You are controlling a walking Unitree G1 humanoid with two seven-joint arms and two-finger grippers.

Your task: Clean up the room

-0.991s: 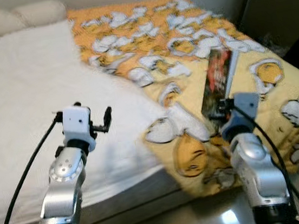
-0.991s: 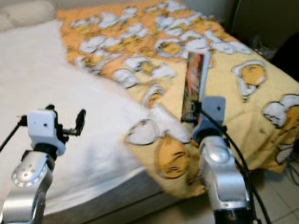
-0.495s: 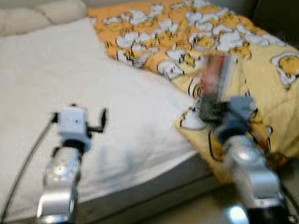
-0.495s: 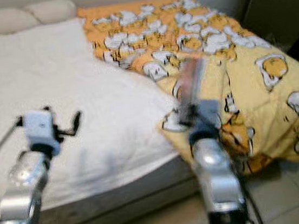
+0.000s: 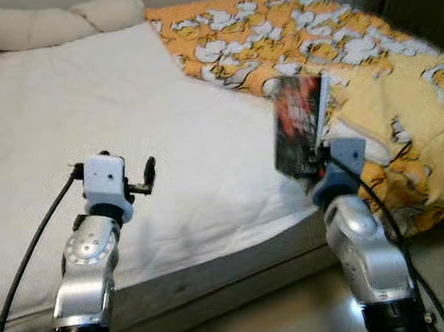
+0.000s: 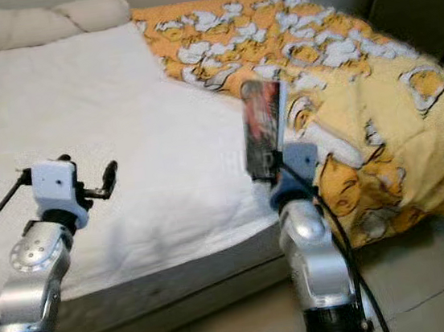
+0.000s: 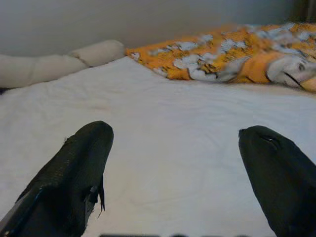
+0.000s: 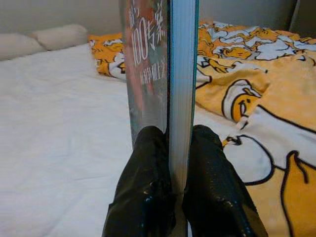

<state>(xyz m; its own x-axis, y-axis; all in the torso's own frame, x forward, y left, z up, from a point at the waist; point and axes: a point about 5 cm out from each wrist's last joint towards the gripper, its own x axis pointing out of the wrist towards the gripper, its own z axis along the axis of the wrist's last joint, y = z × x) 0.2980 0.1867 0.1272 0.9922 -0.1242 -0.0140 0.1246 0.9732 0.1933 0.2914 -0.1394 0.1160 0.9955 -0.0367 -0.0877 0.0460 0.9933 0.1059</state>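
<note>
- The book (image 5: 301, 126) stood upright on its short end, its long axis running nearly vertical with the top edge tipped slightly toward 1 o'clock; its dark red cover faced the robot's left and its pale page block faced the right.
- In the right wrist view the book (image 8: 159, 74) rose straight out from between the two black fingers (image 8: 148, 192), the page edges turned toward the camera and white print visible on the cover.
- The right gripper (image 5: 314, 172) was clamped on the book's bottom edge, one finger pressed on each side, so the book stuck up at 12 o'clock from the gripper.
- Book and gripper hung above the near edge of the bed, where the white sheet (image 5: 77, 111) met the yellow blanket (image 5: 409, 102).
- The blanket, printed with white and orange cartoon shapes, lay rumpled from about 12 to 3 o'clock of the book and drooped over the bed's side.
- The left gripper (image 5: 149, 172) hovered over the white sheet, at about 9 o'clock from the book and well apart from it; in the left wrist view its fingers (image 7: 74, 173) were spread wide with nothing between them.
- Cream pillows (image 5: 43, 26) lay along the head of the bed, at about 10 o'clock from the book.
- Pale floor tiles (image 6: 429, 270) showed beside the bed, at about 5 o'clock.
</note>
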